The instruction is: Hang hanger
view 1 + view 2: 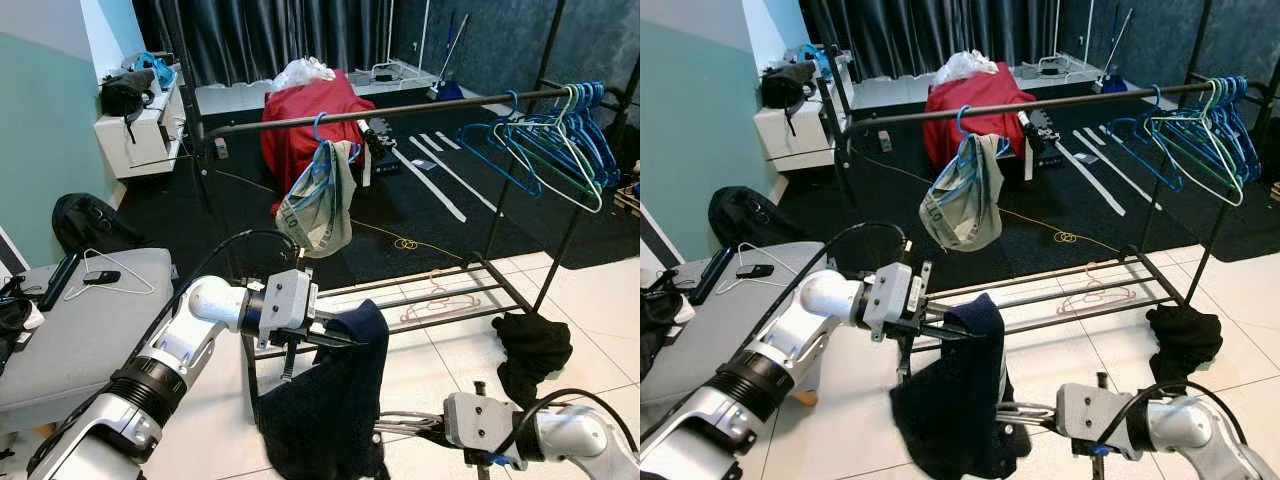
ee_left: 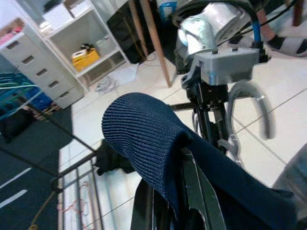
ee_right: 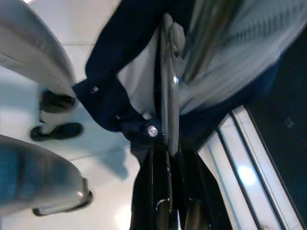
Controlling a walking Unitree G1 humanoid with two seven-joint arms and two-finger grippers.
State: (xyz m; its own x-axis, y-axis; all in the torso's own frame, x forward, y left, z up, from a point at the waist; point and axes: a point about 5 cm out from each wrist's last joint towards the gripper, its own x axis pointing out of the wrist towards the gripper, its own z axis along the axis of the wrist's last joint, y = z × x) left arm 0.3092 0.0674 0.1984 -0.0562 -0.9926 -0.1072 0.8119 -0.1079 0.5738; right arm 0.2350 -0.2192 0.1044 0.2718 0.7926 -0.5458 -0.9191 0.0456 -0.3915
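Note:
A dark navy garment point(image 1: 335, 400) hangs from my left gripper point(image 1: 345, 340), which is shut on its top edge in front of the clothes rack. In the left wrist view the knitted cloth point(image 2: 144, 139) drapes over my fingers. Low on the right, my right gripper point(image 1: 400, 425) is shut on a silver-grey hanger point(image 3: 168, 96) that reaches into the garment; its curved hook point(image 2: 249, 96) shows in the left wrist view. The rack's dark bar point(image 1: 420, 108) runs across above, carrying a blue hanger with a grey-green garment point(image 1: 318, 205).
Several blue and green hangers point(image 1: 560, 135) bunch at the bar's right end. A black cloth heap point(image 1: 535, 345) and a pink hanger point(image 1: 435, 300) lie by the rack's base. A grey bench point(image 1: 90, 320) stands to the left, and a red-covered object point(image 1: 305, 125) behind the rack.

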